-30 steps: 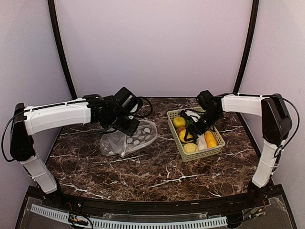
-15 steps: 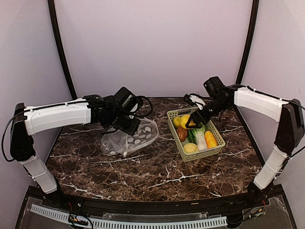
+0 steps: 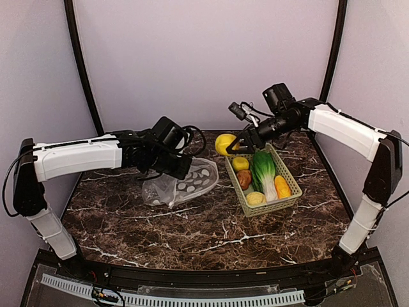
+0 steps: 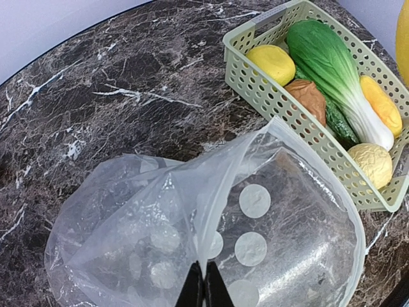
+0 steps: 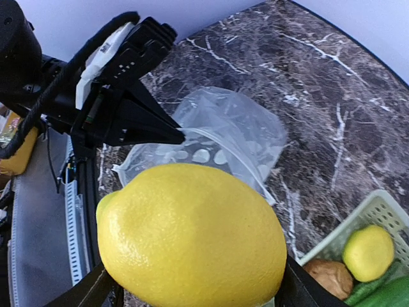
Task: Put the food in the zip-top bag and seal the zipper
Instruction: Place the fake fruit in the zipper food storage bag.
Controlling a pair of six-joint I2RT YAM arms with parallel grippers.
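Observation:
The clear dotted zip-top bag [image 3: 185, 184] lies left of centre on the marble table. My left gripper [image 3: 181, 170] is shut on its whitish zipper edge [image 4: 206, 246] and holds the mouth lifted open toward the basket. My right gripper [image 3: 231, 146] is shut on a yellow lemon [image 3: 223, 144], held in the air above the table between bag and basket; the lemon fills the right wrist view [image 5: 192, 233]. The rest of the food sits in the basket: green cabbage [image 3: 264, 167], a yellow piece [image 3: 240, 164], a brown piece [image 3: 244, 178], an orange piece [image 3: 282, 186] and a pale piece [image 3: 255, 198].
The light green slotted basket [image 3: 271, 208] stands right of centre, close to the bag's mouth. The left arm lies across the back left of the table. A curved backdrop wall closes the far side.
My right gripper lifted the lemon out of the basket and carried it up and left toward the bag. My left gripper moved the bag's mouth edge a little to the right.

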